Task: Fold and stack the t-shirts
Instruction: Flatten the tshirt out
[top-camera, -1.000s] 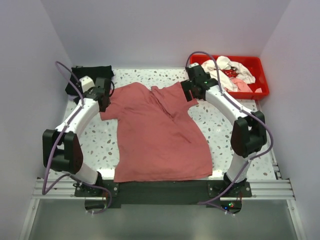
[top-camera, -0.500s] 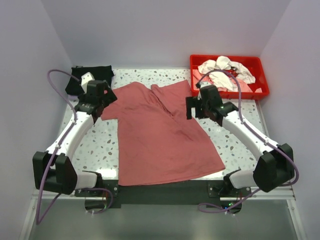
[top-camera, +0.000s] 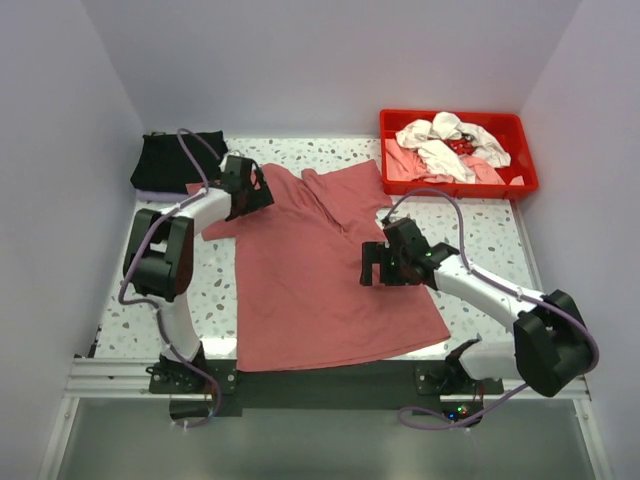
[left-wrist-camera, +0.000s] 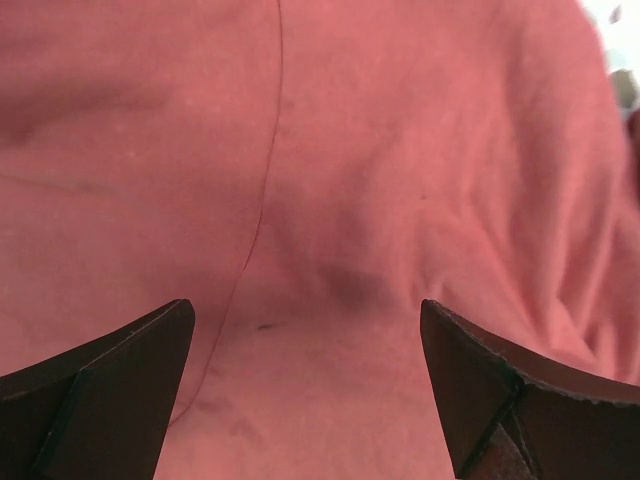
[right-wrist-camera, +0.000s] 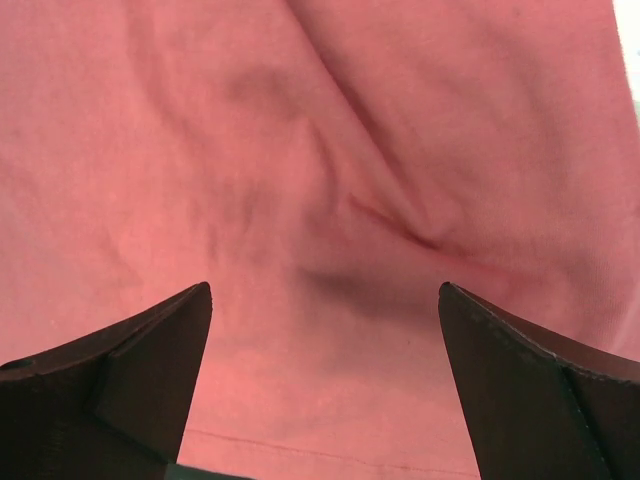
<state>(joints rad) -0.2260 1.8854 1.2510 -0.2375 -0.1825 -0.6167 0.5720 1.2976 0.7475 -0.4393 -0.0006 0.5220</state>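
Both arms have swung inward over the brick-red shirt (top-camera: 320, 290), which lies flat on the table (top-camera: 200, 290). The left gripper (top-camera: 256, 192) has moved from sleeve to shoulder and the right gripper (top-camera: 372, 268) has dropped to mid-body. Both are spread wide, holding nothing.

The brick-red t-shirt (top-camera: 320, 270) covers the middle of the table (top-camera: 215, 290); bare strips on its left and right leave room to pass. The black t-shirt (top-camera: 165, 165) blocks the far-left corner, and the red tray (top-camera: 520, 165) the far-right.
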